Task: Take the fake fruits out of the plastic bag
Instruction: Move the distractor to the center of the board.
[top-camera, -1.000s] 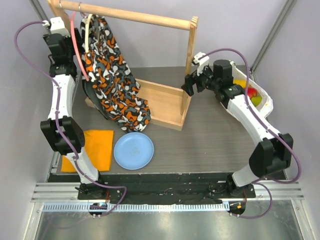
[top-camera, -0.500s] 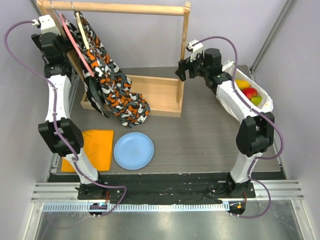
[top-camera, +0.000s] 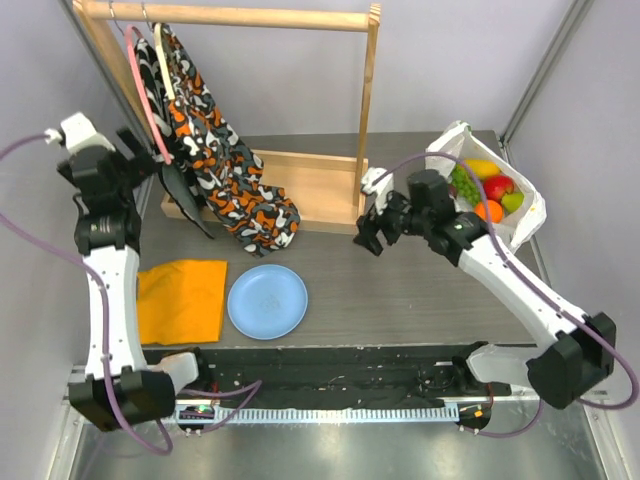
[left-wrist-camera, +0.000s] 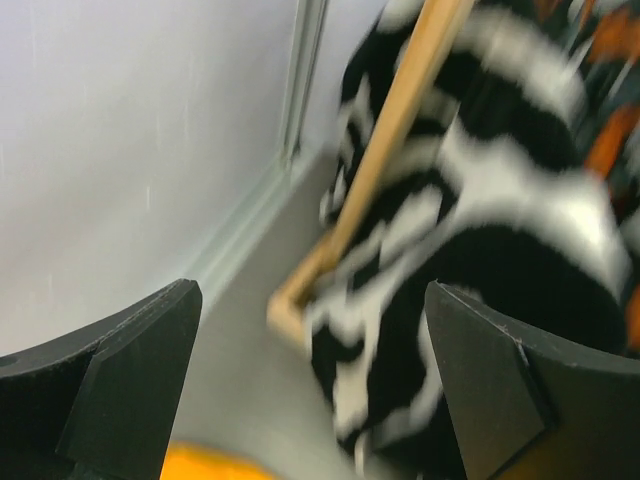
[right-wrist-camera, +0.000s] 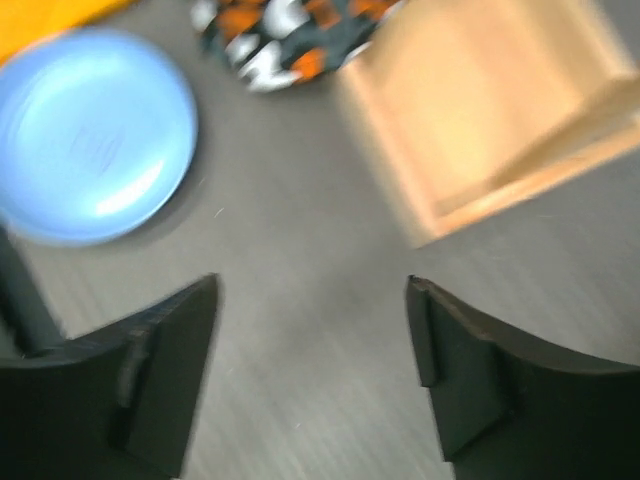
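- Black hard-plastic fingers framed the right gripper (right-wrist-camera: 310, 290), whose jaws stood wide apart with nothing between them. It hung over the bare dark grey wood-grain table (top-camera: 400, 290), just right of the rack's near upright.
- The left gripper (left-wrist-camera: 310, 300), out at the far left, also gaped wide and empty. It faced the black, white and orange patterned garment (top-camera: 225, 170) hanging on the pale wooden clothes rack (top-camera: 300, 190).
- The crinkly white translucent plastic bag (top-camera: 533, 215) sat at the far right of the table, behind the right arm and well apart from both grippers, with its mouth open upward.
- Inside it lay the small glossy fake fruits (top-camera: 485, 190): a yellow mango (top-camera: 480, 167), a red apple (top-camera: 497, 187), an orange (top-camera: 490, 210), a green apple (top-camera: 513, 200) and a bunch of green grapes (top-camera: 463, 185).
- By my judgement the fruits would be light, rigid and slick, so a pinch across the widest part of a round one was safest. The grapes would be better taken by the cluster's body.
- The bag looked thin and limp. It would likely lift or collapse with a fruit unless the other arm pinned its rim.
- A round light-blue plate (top-camera: 267, 301) and a folded orange cloth (top-camera: 182, 300) lay near the left, a possible place to set the fruits.
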